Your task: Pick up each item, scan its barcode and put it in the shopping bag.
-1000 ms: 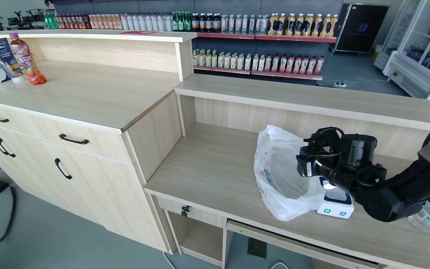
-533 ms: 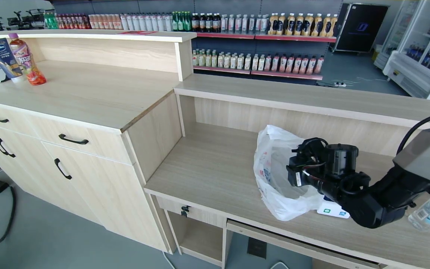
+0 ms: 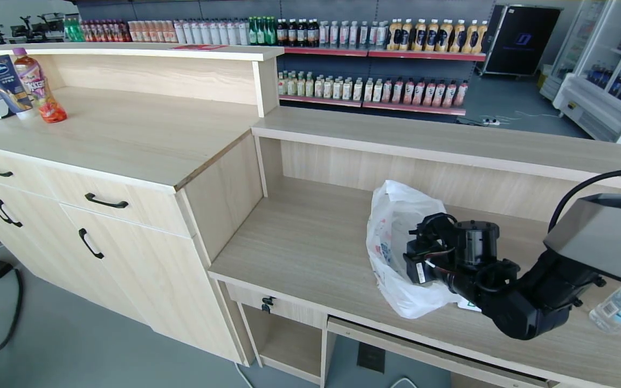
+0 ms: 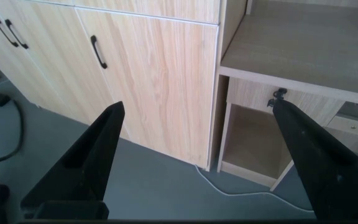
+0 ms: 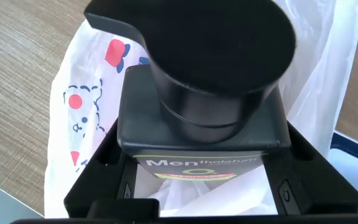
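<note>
Black plastic bottle with a broad round cap point(image 5: 219, 93) sits clamped between the right gripper's point(image 5: 210, 186) fingers, just above the white plastic shopping bag point(image 3: 394, 231) on the wooden bench point(image 3: 310, 242). The left gripper point(image 4: 199, 106) hangs wide open, empty. Released off-centre, the bottle could snag the bag's limp rim and tumble outside.

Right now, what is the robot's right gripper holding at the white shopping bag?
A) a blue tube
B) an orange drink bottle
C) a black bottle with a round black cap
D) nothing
C: the right wrist view shows the right gripper clamped on a black bottle with a round black cap, the white shopping bag just beyond it.
</note>
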Tool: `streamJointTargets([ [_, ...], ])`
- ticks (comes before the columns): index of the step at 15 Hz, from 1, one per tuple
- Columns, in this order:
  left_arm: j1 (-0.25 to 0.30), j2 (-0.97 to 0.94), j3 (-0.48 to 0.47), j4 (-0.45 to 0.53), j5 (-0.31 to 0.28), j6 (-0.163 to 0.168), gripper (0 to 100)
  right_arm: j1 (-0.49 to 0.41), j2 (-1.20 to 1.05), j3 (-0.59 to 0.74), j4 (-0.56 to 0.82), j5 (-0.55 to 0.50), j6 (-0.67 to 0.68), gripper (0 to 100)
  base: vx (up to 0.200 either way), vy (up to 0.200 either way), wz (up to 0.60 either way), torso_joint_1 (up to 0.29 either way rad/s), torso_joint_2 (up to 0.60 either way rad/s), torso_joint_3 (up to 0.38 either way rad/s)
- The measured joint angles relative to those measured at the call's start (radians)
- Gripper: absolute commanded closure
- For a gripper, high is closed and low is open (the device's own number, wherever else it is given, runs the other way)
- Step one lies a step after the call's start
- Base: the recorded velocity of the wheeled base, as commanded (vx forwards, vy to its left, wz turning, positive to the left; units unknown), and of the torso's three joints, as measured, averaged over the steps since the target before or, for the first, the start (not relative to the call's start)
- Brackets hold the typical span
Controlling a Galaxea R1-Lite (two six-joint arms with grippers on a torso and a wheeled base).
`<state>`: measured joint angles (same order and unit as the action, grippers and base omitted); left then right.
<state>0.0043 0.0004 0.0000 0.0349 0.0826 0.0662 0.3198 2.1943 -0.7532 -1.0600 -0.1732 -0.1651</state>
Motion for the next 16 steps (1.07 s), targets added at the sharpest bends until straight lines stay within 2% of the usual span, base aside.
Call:
streamJointTargets([
  [16, 0.000, 0.000, 0.000, 0.000, 0.000, 0.000, 0, -0.013, 0.072, 0.010, -0.029, 0.001, 0.004, 100, 0.000, 0.000, 0.00, 0.000, 0.00, 0.000],
])
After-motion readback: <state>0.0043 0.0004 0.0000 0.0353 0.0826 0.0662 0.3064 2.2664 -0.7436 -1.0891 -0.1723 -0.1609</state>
